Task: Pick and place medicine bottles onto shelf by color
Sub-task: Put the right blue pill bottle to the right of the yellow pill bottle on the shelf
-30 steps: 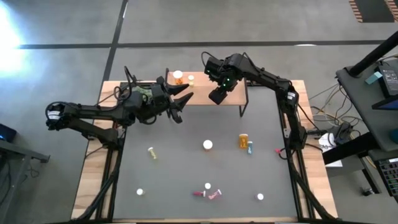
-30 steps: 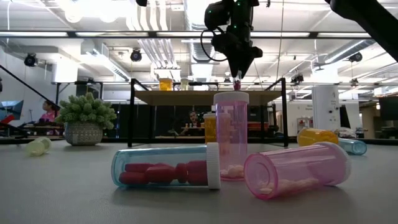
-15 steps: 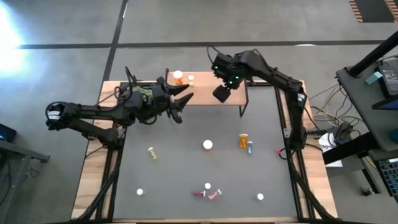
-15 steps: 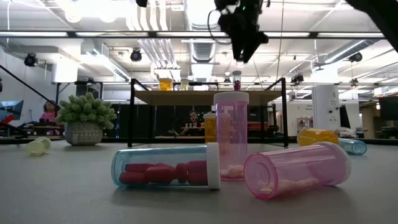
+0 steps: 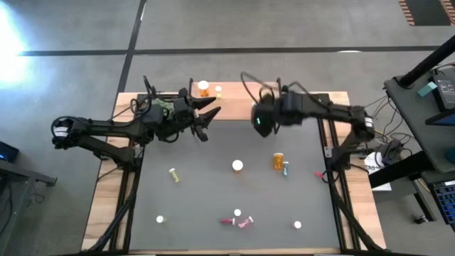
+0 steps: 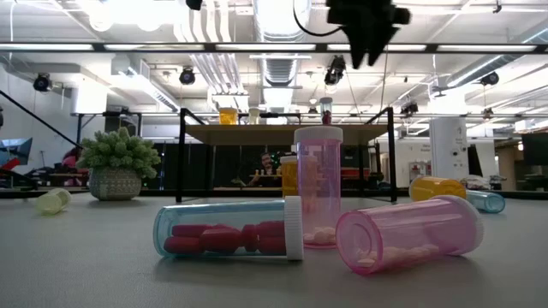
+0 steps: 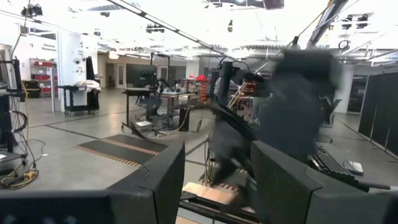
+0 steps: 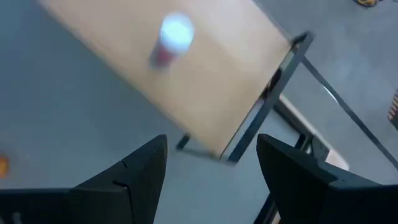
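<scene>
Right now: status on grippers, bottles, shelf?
Right gripper open, empty, above the shelf. Pink-red bottle standing on shelf. Left gripper empty at shelf's left end. Orange bottle on table.

The table (image 5: 213, 206) has a dark grey top with a light wood edge. At its far side stands the shelf (image 5: 234, 110), a light wood board on thin black legs. On the shelf stand an orange bottle (image 5: 203, 88) and a smaller pale bottle (image 5: 218, 91), close together near the board's left end, and a small pink-red bottle with a white cap (image 8: 168, 40) further right.

On the table top itself lie a yellowish bottle (image 5: 173, 174), a white-capped bottle (image 5: 237, 166), an orange bottle lying down (image 5: 278, 161) with a blue-tinted bottle (image 5: 286, 169) just beside it, and pink bottles (image 5: 239, 221) near the front edge. A potted green plant (image 6: 117, 162) also stands on the table.
</scene>
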